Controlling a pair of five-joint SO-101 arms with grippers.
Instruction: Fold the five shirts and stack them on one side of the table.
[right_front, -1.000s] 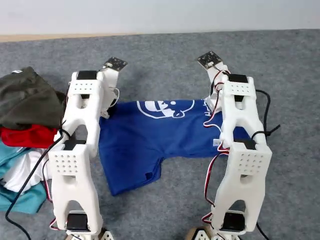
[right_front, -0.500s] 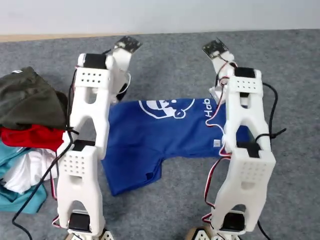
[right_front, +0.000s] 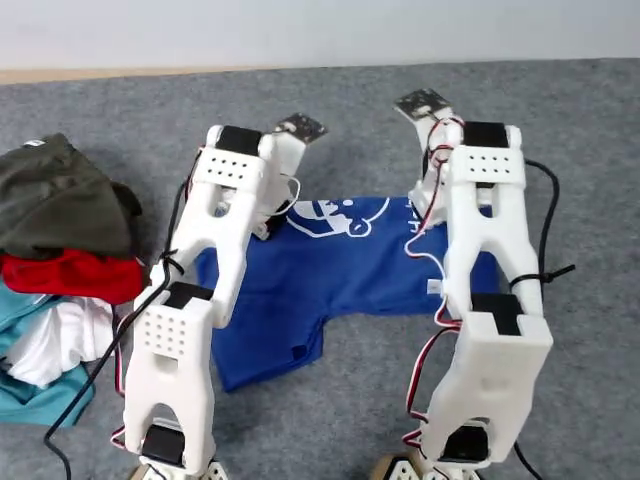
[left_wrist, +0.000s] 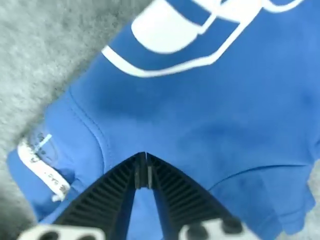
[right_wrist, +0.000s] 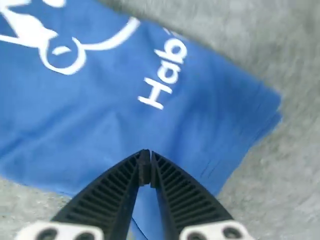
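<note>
A blue shirt (right_front: 330, 270) with a white print lies spread on the grey felt table (right_front: 570, 140) between the two arms. My left gripper (left_wrist: 142, 172) is shut and empty just above the blue shirt (left_wrist: 210, 115) near its collar label, at the shirt's far left part under the left arm (right_front: 235, 220). At the far right part, beside the white lettering, my right gripper (right_wrist: 145, 167) is shut and empty above the blue shirt (right_wrist: 90, 110). The right arm (right_front: 485, 230) covers the shirt's right side in the high view.
A heap of unfolded shirts sits at the table's left edge: an olive one (right_front: 55, 200) on top, then red (right_front: 70, 272), white (right_front: 45, 345) and teal (right_front: 40, 400). Bare grey felt lies behind and to the right of the arms.
The left arm has swung to the right, passing over the shirt. The right arm shifted slightly forward and back; the heap stayed put.
</note>
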